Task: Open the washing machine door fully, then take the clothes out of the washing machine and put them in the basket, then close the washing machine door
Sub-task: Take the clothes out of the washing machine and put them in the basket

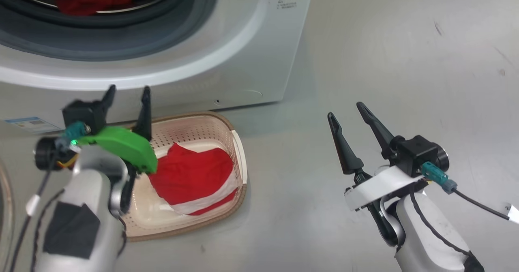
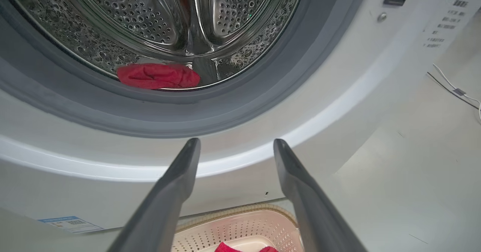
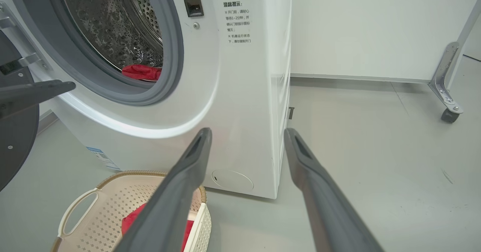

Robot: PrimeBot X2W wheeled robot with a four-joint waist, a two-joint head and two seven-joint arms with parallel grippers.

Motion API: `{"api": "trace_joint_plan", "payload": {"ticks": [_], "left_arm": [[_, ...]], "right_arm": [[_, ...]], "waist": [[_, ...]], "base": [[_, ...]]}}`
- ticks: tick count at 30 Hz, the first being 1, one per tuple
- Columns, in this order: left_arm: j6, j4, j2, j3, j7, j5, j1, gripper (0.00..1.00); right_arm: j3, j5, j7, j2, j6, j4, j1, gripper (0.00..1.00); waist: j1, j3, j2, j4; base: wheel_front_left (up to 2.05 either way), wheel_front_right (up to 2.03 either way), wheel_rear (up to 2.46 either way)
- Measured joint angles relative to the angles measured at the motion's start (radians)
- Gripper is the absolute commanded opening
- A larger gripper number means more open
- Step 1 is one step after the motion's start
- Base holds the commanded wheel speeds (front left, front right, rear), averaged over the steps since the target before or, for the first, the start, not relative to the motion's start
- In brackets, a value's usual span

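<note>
We hold both grippers wide apart and empty. Our left gripper [image 1: 128, 91] hovers over the basket [image 1: 239, 142], pointing at the washing machine [image 1: 227, 61]; our right gripper [image 1: 345, 110] stands off its front corner. The basket lies just before the machine, long axis along its front, with clothes [image 1: 194, 174] bunched inside. More red fabric [image 2: 158, 76] lies in the drum [image 2: 150, 19].

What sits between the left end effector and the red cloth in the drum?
Left wrist view: only the machine's white front panel and grey rubber ring lie between the left end effector and the red cloth.
</note>
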Motion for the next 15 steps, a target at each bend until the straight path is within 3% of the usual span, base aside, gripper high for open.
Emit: {"api": "trace_joint_plan", "payload": {"ticks": [15], "left_arm": [[-0.006,0.057,0.172,0.082,0.138,0.032,-0.365,1.00]], "right_arm": [[0.047,0.100,0.000,-0.002,-0.005,-0.062,-0.119,1.00]], "waist": [[0.0001,0.207,0.0000,-0.102]], "base": [[0.00,0.00,0.00]]}}
